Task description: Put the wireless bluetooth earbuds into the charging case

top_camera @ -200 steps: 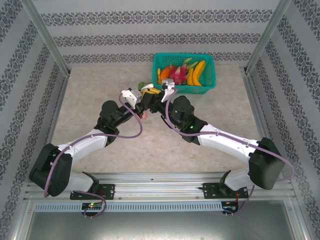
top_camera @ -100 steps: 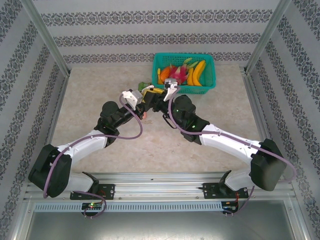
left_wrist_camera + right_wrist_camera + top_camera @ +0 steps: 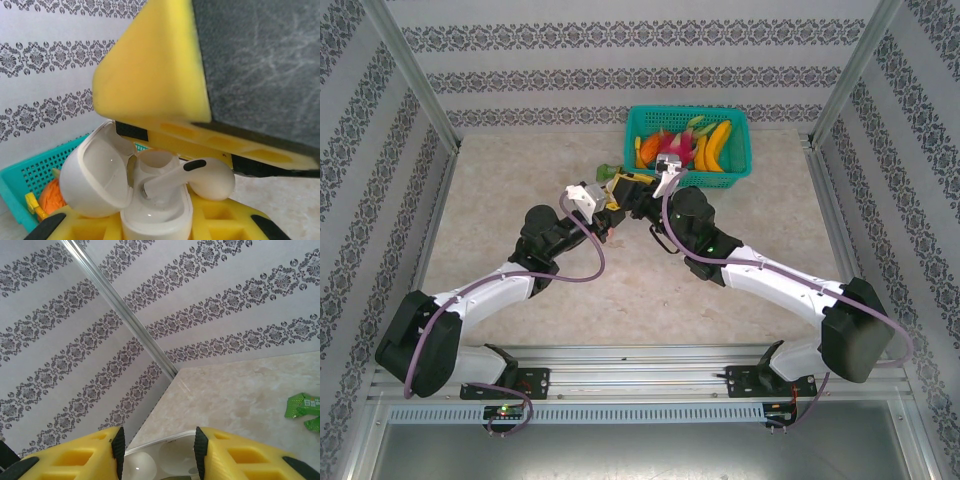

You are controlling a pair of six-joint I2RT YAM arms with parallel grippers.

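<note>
A white charging case (image 3: pixel 155 220) stands with its lid (image 3: pixel 95 175) swung open to the left, and my left gripper (image 3: pixel 157 226) is shut on its base. One white earbud (image 3: pixel 210 177) lies tilted across the case, its stem in the well and its head hanging over the right rim. A yellow finger (image 3: pixel 150 65) of my right gripper hovers just above it. In the right wrist view my right gripper (image 3: pixel 157 450) is open, with the case's white inside (image 3: pixel 165 462) below the gap. From above, both grippers (image 3: pixel 605 205) (image 3: pixel 632 188) meet at mid-table.
A teal basket (image 3: pixel 741 171) of toy fruit stands at the back, just beyond the grippers; its mesh (image 3: pixel 30 172) also shows behind the case. A green packet (image 3: pixel 608 171) (image 3: pixel 302 406) lies on the table near the basket. Patterned walls enclose three sides.
My right gripper's jaws have widened and it has shifted a little toward the basket. The left gripper, still holding the case, has barely moved.
</note>
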